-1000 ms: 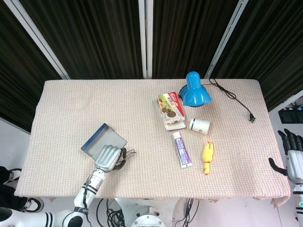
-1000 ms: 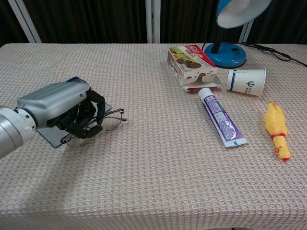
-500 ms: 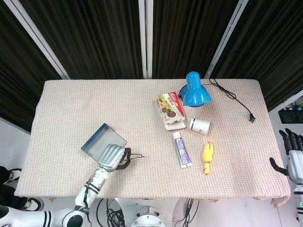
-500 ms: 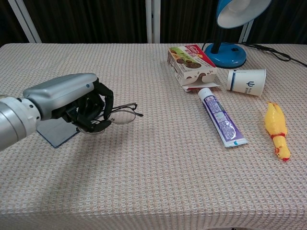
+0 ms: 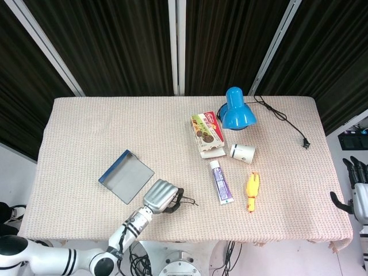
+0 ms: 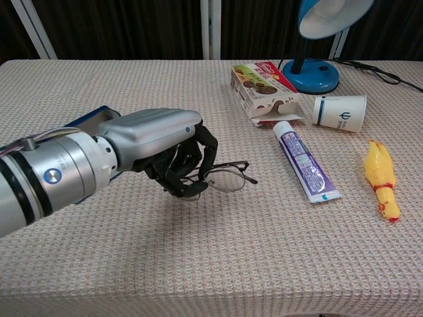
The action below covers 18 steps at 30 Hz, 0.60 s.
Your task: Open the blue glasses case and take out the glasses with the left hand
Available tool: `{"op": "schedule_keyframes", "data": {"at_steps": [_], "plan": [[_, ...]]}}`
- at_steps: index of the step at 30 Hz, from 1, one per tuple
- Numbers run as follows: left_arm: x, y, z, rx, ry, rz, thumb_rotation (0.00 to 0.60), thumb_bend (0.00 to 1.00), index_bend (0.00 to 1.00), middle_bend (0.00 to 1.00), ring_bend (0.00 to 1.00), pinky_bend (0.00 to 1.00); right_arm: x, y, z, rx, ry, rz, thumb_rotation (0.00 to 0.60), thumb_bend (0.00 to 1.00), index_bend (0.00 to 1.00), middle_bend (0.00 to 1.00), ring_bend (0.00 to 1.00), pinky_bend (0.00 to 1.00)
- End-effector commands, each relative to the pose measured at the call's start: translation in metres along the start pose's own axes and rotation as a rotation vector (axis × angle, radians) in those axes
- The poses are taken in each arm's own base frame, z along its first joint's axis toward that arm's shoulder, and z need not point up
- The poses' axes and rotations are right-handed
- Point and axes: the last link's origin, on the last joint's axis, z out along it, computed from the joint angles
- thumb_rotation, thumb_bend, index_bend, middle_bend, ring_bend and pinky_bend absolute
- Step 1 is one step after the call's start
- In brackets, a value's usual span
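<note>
The blue glasses case (image 5: 125,175) lies open and flat at the table's front left; in the chest view only its blue edge (image 6: 89,117) shows behind my arm. My left hand (image 5: 161,196) (image 6: 165,148) holds the thin-framed glasses (image 6: 225,177) (image 5: 185,200) above the cloth, to the right of the case, with the fingers curled around one end of the frame. One lens sticks out to the right of the fingers. My right hand (image 5: 360,192) hangs off the table's right edge, fingers apart and holding nothing.
A snack box (image 5: 207,133), blue desk lamp (image 5: 236,109) with its cord (image 5: 282,117), paper cup (image 5: 242,152), toothpaste tube (image 5: 221,181) and yellow rubber chicken (image 5: 252,191) lie on the right half of the woven tablecloth (image 5: 80,132).
My left hand has lifted the glasses off the case and carried them rightward and nearer the table's front edge. The case stays put. The right hand barely moved.
</note>
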Motion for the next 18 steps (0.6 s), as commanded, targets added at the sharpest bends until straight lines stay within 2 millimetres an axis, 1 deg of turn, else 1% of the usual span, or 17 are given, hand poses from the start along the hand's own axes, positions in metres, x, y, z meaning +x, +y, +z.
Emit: {"op": "schedule_keyframes", "data": {"at_steps": [1, 2, 3, 5, 6, 7, 8, 10, 12, 13, 15, 18], "plan": [[-0.003, 0.002, 0.005, 0.000, 0.014, 0.012, 0.600, 0.35, 0.57, 0.77, 0.64, 0.62, 0.001, 0.002, 0.000, -0.004, 0.002, 0.001, 0.600, 0.24, 0.00, 0.00, 0.00, 0.00], [-0.003, 0.002, 0.005, -0.002, 0.021, 0.018, 0.600, 0.35, 0.55, 0.77, 0.64, 0.62, 0.001, 0.002, 0.000, -0.004, 0.002, 0.001, 0.600, 0.24, 0.00, 0.00, 0.00, 0.00], [-0.004, 0.003, 0.006, -0.011, 0.027, 0.021, 0.600, 0.35, 0.49, 0.74, 0.62, 0.60, 0.001, 0.003, -0.001, -0.006, 0.001, 0.002, 0.600, 0.24, 0.00, 0.00, 0.00, 0.00], [-0.005, 0.002, 0.005, -0.024, 0.031, 0.018, 0.600, 0.35, 0.42, 0.66, 0.58, 0.55, 0.001, 0.004, -0.001, -0.006, 0.001, 0.002, 0.600, 0.24, 0.00, 0.00, 0.00, 0.00], [-0.005, 0.001, 0.005, -0.032, 0.029, 0.015, 0.600, 0.35, 0.37, 0.59, 0.54, 0.52, 0.000, 0.004, 0.000, -0.007, 0.000, 0.002, 0.600, 0.24, 0.00, 0.00, 0.00, 0.00], [-0.005, 0.000, 0.005, -0.037, 0.027, 0.014, 0.600, 0.34, 0.32, 0.52, 0.49, 0.48, 0.000, 0.004, 0.000, -0.006, -0.001, 0.002, 0.600, 0.24, 0.00, 0.00, 0.00, 0.00], [-0.005, -0.001, 0.005, -0.041, 0.026, 0.015, 0.600, 0.33, 0.29, 0.48, 0.46, 0.46, 0.000, 0.003, 0.000, -0.006, -0.001, 0.002, 0.600, 0.24, 0.00, 0.00, 0.00, 0.00], [-0.005, -0.003, 0.004, -0.046, 0.022, 0.011, 0.600, 0.29, 0.21, 0.35, 0.35, 0.39, 0.000, 0.002, 0.000, -0.003, -0.001, 0.001, 0.600, 0.24, 0.00, 0.00, 0.00, 0.00], [-0.005, -0.006, 0.003, -0.042, 0.017, 0.013, 0.600, 0.27, 0.14, 0.25, 0.27, 0.33, 0.000, 0.001, 0.000, -0.001, 0.000, 0.000, 0.600, 0.24, 0.00, 0.00, 0.00, 0.00], [-0.004, -0.007, 0.003, -0.039, 0.016, 0.010, 0.600, 0.26, 0.09, 0.19, 0.20, 0.28, 0.000, 0.001, 0.000, 0.000, 0.000, 0.000, 0.600, 0.24, 0.00, 0.00, 0.00, 0.00], [0.000, -0.010, 0.001, -0.026, 0.034, 0.001, 0.600, 0.25, 0.05, 0.13, 0.13, 0.22, 0.000, 0.000, 0.000, 0.001, 0.002, -0.001, 0.600, 0.24, 0.00, 0.00, 0.00, 0.00], [0.010, -0.018, -0.006, 0.000, 0.075, 0.013, 0.600, 0.23, 0.03, 0.07, 0.05, 0.16, 0.001, 0.000, 0.000, -0.001, 0.004, -0.003, 0.600, 0.24, 0.00, 0.00, 0.00, 0.00]]}}
